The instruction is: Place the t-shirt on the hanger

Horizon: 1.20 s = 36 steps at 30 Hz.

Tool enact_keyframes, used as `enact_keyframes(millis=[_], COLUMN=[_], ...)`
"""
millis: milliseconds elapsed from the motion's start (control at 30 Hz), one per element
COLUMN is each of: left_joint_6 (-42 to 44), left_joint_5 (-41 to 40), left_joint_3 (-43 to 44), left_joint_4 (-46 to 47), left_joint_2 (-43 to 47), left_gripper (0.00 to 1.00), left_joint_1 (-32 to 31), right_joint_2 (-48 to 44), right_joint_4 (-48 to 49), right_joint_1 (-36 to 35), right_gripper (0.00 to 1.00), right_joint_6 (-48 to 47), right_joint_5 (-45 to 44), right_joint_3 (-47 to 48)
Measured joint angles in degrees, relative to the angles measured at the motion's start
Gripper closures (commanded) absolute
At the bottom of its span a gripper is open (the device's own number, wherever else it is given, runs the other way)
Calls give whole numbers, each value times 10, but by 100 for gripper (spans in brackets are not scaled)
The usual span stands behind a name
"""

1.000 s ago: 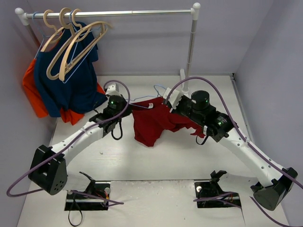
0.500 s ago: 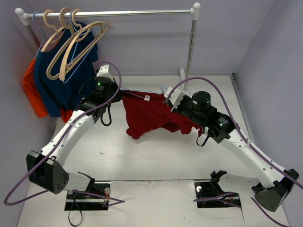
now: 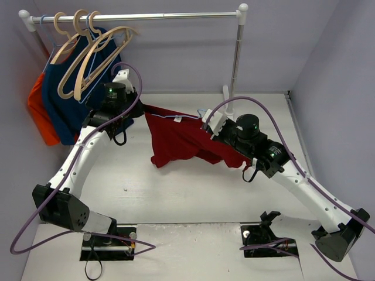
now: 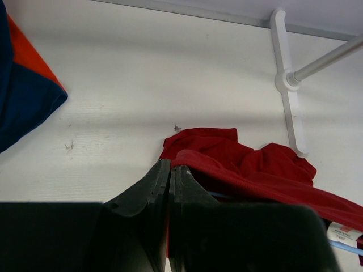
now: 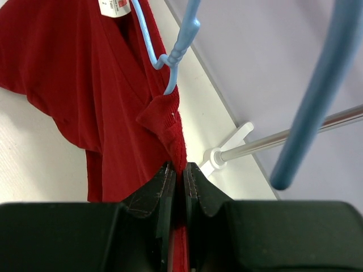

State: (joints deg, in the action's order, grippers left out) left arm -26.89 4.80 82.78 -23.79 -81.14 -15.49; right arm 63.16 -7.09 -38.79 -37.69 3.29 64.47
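Observation:
The dark red t-shirt [image 3: 179,140] hangs stretched in the air between my two grippers, above the table. My left gripper [image 3: 139,110] is shut on its left edge, and the cloth shows pinched at the jaws in the left wrist view [image 4: 168,165]. My right gripper [image 3: 205,127] is shut on the shirt's right edge [image 5: 178,168]. The light-blue wire hanger [image 5: 174,54] sits in the neck opening beside the white label [image 5: 113,6]. Its hook [image 3: 200,112] pokes out above the shirt. The hanger's wire shows along the shirt's top edge.
A clothes rail [image 3: 135,17] spans the back, its pole [image 3: 235,55] standing behind the right gripper. Pale wooden hangers [image 3: 88,52], a navy shirt [image 3: 88,111] and an orange garment [image 3: 38,111] hang at the far left, close behind my left arm. Walls close both sides.
My left gripper has moved up and to the far left with the shirt's edge, stretching the shirt wider. The right gripper has barely moved.

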Motion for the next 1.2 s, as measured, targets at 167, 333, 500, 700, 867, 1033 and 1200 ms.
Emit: enact_keyframes(millis=[167,333,500,700,867,1033,1200], left_joint_6=[24,51,69,88,107,113,111], left_joint_5=[9,-21,-54,-96,-125,-128,-120], left_joint_3=[29,77,175,352,435,377,270], left_joint_4=[-27,-67,-109,-156,-170,-163,-160], left_joint_2=[4,20,17,-20,-45,-31,-17], left_gripper=[100,100,100,100,100,100,100], left_joint_1=[-25,-113,-169,-197,-208,-209,-210], right_joint_2=[2,23,72,128,141,88,24], right_joint_4=[14,48,85,129,161,187,208], right_joint_1=[0,0,1,11,24,26,26], right_gripper=[100,100,100,100,100,100,100], right_joint_6=[2,2,2,-1,0,3,26], right_joint_5=[15,45,74,98,129,171,171], right_joint_3=[0,9,54,165,262,216,61])
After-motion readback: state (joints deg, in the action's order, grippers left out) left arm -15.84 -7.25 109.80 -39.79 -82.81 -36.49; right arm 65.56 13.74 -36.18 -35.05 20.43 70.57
